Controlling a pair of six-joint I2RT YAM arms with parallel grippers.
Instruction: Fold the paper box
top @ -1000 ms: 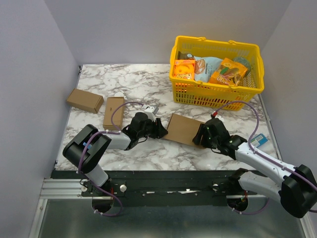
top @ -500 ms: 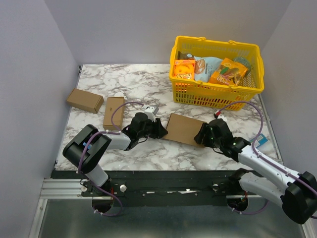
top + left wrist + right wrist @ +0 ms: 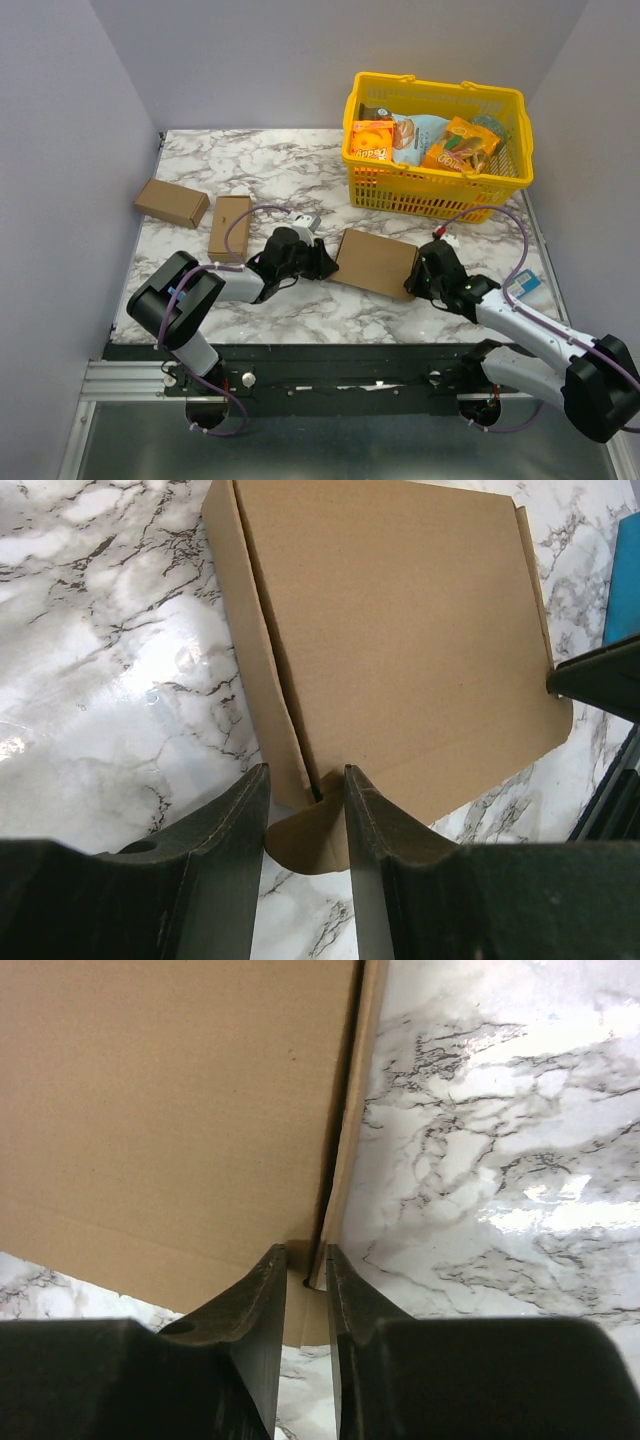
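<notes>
Top external view puts the box (image 3: 375, 262) lying flat in the middle of the desk (image 3: 290, 170), between my two hands. It is plain thin cardboard, so I judge it light and springy: stiff across the panels, weak along the creases, apt to skate on the glossy marble and to crumple if I squeeze hard. The raised side flaps are the places to take it. My left hand (image 3: 305, 778) straddles the near corner of the left flap, fingers apart on either side, and I cannot tell whether it pinches or only brackets it. My right hand (image 3: 307, 1255) is drawn in close around the edge of the right flap, with a dark sliver beside one finger, so I cannot tell if it truly grips. The room is tight: walls on three sides, a basket (image 3: 430, 195) far right, two small boxes (image 3: 171, 203) far left, the basket close behind my work and one small box right beside my left arm
</notes>
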